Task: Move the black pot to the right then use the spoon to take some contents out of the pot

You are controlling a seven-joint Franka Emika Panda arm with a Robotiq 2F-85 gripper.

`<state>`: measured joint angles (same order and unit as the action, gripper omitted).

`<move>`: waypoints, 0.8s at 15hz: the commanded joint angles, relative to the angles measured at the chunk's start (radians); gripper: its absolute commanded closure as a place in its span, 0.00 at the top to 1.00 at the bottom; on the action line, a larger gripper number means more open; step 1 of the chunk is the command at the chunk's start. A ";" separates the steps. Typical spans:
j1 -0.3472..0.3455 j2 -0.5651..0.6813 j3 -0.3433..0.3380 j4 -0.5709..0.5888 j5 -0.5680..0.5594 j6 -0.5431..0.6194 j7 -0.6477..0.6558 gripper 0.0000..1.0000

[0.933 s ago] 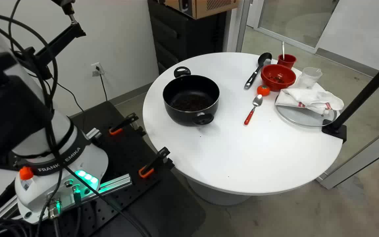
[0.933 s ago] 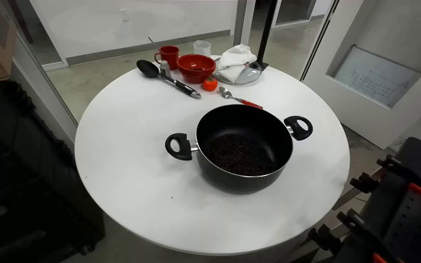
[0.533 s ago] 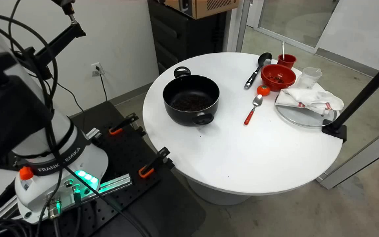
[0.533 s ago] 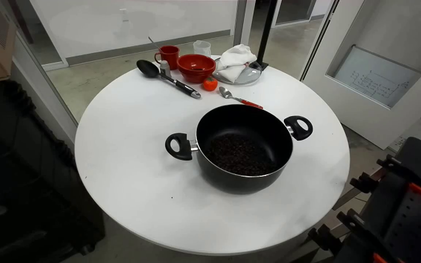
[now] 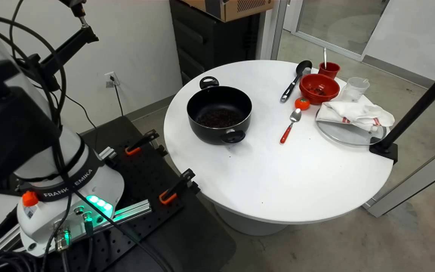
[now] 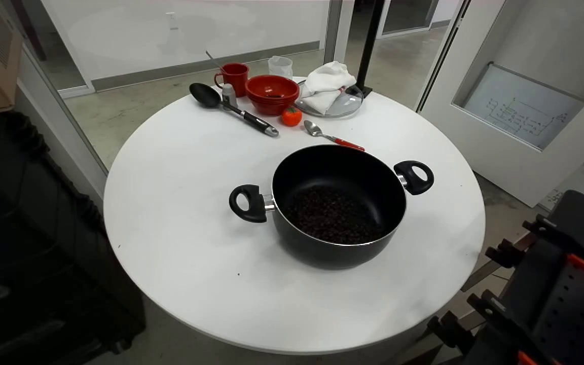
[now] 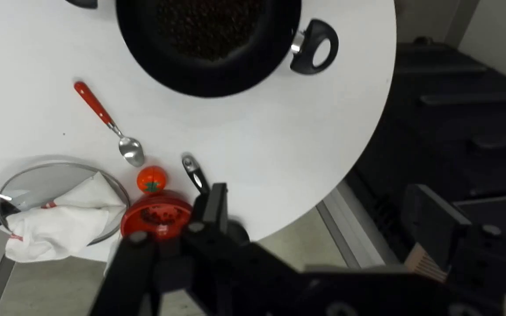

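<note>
"Biggest thing first?"

"The round white table (image 5: 296, 177). On its side near the robot's base (image 5: 43, 215) stands the black pot (image 6: 317, 253), upright, with dark contents (image 6: 330, 218) over the bottom."

"How does the pot lie from the gripper (image 7: 322, 204)?"

"Going by the wrist view, and left and right as it shows them: nearer the base than the gap, and off to the left. Handle to handle it runs almost left to right, much as the jaws part. The right-hand handle (image 7: 306, 55) looks almost straight nearward of the gap, so that loop seems the likely catch. There's only the one arm."

"And the jaws?"

"Spread wide, nothing between them, touching nothing I can make out. One overlaps the black ladle (image 7: 195, 174) in view; how high it hangs, I can't tell."

"The spoon (image 7: 107, 120)?"

"Flat on the table, far side of the pot and apart from it, red handle pointing near and left, head by the tomato (image 7: 151, 179). I'd judge its turn comes after the pot's shift."
</note>
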<state>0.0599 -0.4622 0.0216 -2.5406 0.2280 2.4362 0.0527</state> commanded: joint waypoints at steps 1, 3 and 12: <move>0.003 0.001 -0.005 -0.005 -0.003 0.010 0.002 1.00; 0.003 0.002 -0.005 -0.005 -0.003 0.009 0.002 1.00; -0.022 0.345 0.056 0.131 -0.043 0.225 0.130 1.00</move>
<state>0.0505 -0.2995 0.0613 -2.5035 0.2127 2.5504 0.1317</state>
